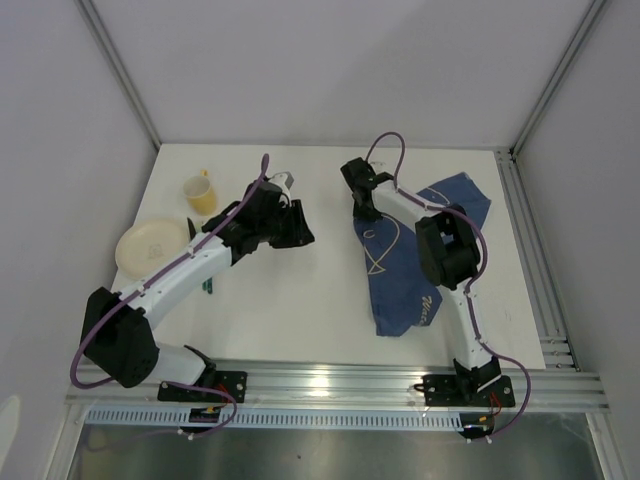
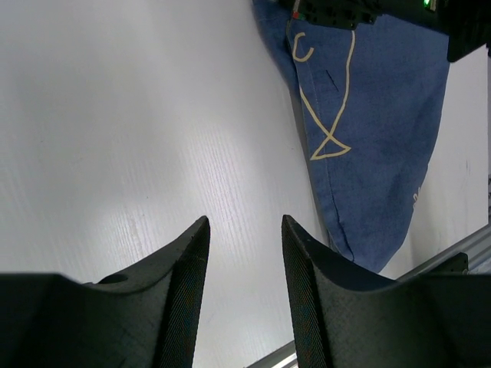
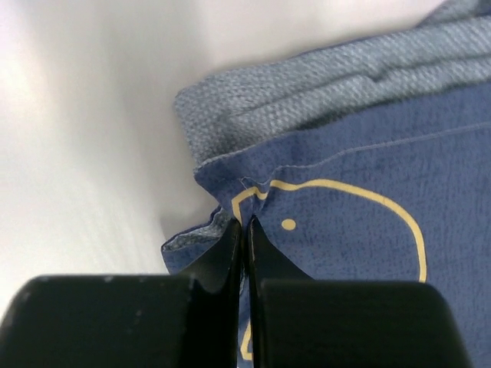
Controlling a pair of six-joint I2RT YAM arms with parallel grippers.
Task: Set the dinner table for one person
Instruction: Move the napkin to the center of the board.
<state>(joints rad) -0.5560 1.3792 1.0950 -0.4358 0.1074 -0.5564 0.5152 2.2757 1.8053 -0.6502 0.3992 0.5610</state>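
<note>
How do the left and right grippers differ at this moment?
The left gripper has its jaws apart with nothing between them; the right gripper is shut, pinching the blue cloth at its edge. The left gripper hangs over bare dinner table, beside the cloth; the right gripper is down on the cloth itself. Both have black fingers.

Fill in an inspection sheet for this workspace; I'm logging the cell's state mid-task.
Surface: white dinner table, bare in the middle.
Job's things: blue cloth rumpled on the right; cream plate and yellow cup on the left.
Also for the job: green-handled cutlery, half hidden under the left arm.
Grippers: left gripper open over bare table; right gripper shut on the cloth's edge.
Cables: purple cables run along both arms.
Surroundings: white walls; aluminium rails at front and right.
</note>
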